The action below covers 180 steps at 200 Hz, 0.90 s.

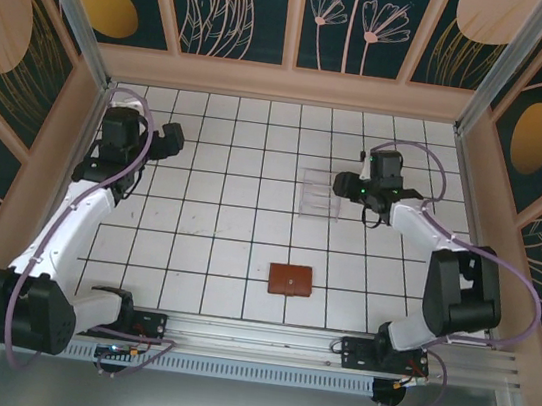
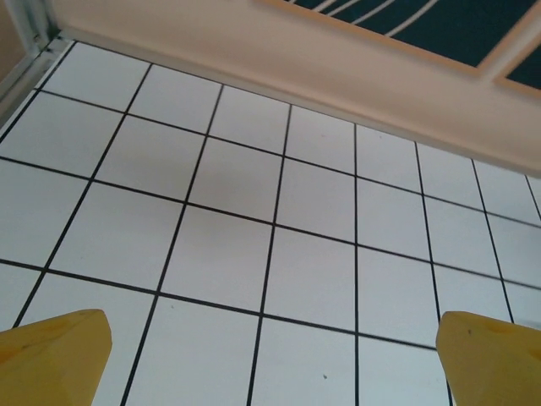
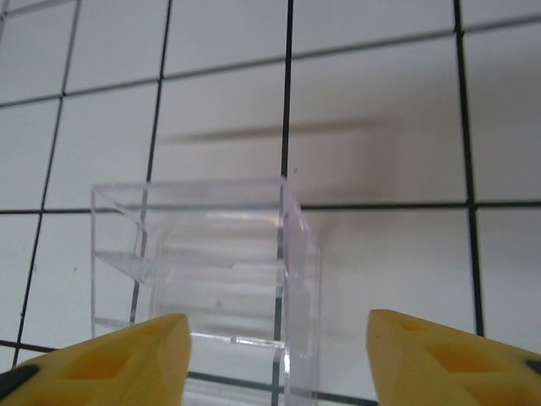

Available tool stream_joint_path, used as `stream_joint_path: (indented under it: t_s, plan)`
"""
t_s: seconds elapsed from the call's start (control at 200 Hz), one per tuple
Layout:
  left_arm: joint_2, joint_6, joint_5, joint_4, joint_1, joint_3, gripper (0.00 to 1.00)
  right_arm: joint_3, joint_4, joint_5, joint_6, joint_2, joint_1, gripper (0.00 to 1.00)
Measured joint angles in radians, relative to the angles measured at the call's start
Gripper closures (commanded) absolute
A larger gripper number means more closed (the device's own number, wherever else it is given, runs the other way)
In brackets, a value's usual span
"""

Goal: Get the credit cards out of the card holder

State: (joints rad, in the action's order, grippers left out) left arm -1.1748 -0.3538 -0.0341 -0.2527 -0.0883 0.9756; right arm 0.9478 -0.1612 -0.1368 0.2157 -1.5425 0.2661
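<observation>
The card holder (image 1: 290, 280), a small reddish-brown leather wallet, lies folded shut on the tiled floor in the near middle, with neither gripper near it. The credit cards are hidden. My right gripper (image 1: 342, 185) hovers at the right edge of a clear plastic tray (image 1: 320, 193). In the right wrist view its yellow fingers (image 3: 135, 359) stand apart astride the tray's right side wall (image 3: 300, 279), touching nothing; the right gripper (image 3: 277, 326) is open. My left gripper (image 1: 174, 137) is at the far left, and in its wrist view the left gripper (image 2: 272, 338) is open wide over bare tiles.
A raised beige rim (image 1: 288, 82) and patterned walls enclose the white tiled floor (image 1: 217, 226). The arm bases sit on a metal rail (image 1: 252, 340) at the near edge. Bare tiles lie between the tray and the wallet.
</observation>
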Motion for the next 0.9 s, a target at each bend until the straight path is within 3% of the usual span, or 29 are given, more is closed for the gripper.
stream_joint_path:
  t_s: [0.295,0.901]
  plan:
    - [0.043,0.089,-0.064,-0.048,-0.003,-0.108,0.02,0.077,-0.073,0.041,0.025,-0.134,0.030,0.62]
    - [0.163,0.019,-0.056,-0.027,-0.003,-0.123,0.02,0.154,-0.106,0.099,0.035,-0.215,0.059,0.83]
